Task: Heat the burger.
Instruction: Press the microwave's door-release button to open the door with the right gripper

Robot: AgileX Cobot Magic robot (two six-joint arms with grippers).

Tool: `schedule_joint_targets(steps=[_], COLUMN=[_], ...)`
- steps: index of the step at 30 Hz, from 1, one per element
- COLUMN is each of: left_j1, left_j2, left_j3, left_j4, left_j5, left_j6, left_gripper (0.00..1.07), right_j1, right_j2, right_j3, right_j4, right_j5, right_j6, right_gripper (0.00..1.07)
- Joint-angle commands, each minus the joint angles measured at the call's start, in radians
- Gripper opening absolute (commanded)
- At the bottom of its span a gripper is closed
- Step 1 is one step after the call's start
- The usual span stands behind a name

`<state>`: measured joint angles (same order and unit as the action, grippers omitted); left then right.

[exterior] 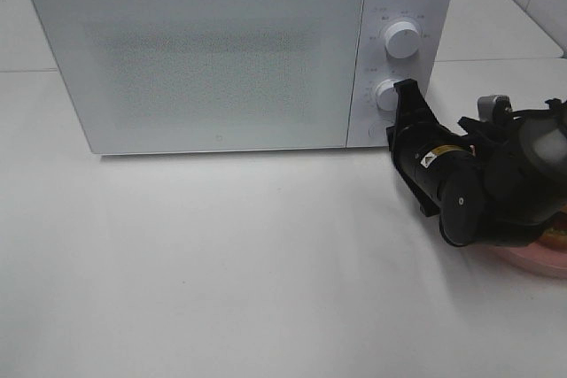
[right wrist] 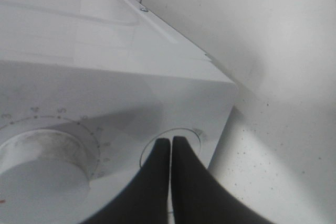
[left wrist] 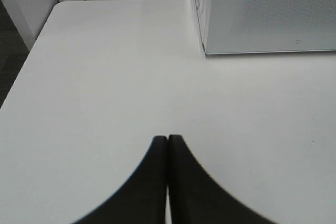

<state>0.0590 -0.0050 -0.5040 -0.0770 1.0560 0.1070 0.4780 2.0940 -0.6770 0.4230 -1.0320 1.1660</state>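
Note:
The burger is mostly hidden behind my right arm, on the pink plate. The white microwave (exterior: 213, 59) stands at the back of the table with its door closed. My right gripper (exterior: 392, 133) is shut and empty, its tips at the round button (right wrist: 185, 134) in the lower corner of the control panel, just below the lower knob (exterior: 388, 94). In the right wrist view the closed fingertips (right wrist: 170, 141) rest on that button's ring, beside the lower knob (right wrist: 47, 166). My left gripper (left wrist: 167, 139) is shut on nothing above bare table, near the microwave's (left wrist: 268, 14) left front corner; the exterior view does not show it.
An upper knob (exterior: 401, 39) sits above the lower one. A pink plate (exterior: 542, 252) peeks out under the right arm at the right edge. The white table (exterior: 221, 263) stretches in front of the microwave; its left edge (left wrist: 21, 77) drops to dark floor.

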Motion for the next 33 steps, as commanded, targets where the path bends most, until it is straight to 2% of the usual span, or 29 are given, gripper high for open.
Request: schedule_joint_targets(steps=[1, 14, 33], left_j1=[-0.006, -0.006, -0.006], left_j2=[-0.021, -0.021, -0.021], left_j3=[0.002, 0.002, 0.002], left_j4=[-0.003, -0.003, -0.003], left_j5=[-0.015, -0.015, -0.015], left_j6=[-0.004, -0.004, -0.004], left_gripper=[0.0, 0.0, 0.0], right_j1=[-0.004, -0.004, -0.028], right_j2=[0.01, 0.061, 0.061], right_j3=[-0.016, -0.034, -0.169], right_j4=[0.005, 0.014, 0.021], right_j5=[-0.012, -0.044, 0.015], right_j6=[-0.005, 0.041, -0.057], right_gripper=[0.0, 0.0, 0.0])
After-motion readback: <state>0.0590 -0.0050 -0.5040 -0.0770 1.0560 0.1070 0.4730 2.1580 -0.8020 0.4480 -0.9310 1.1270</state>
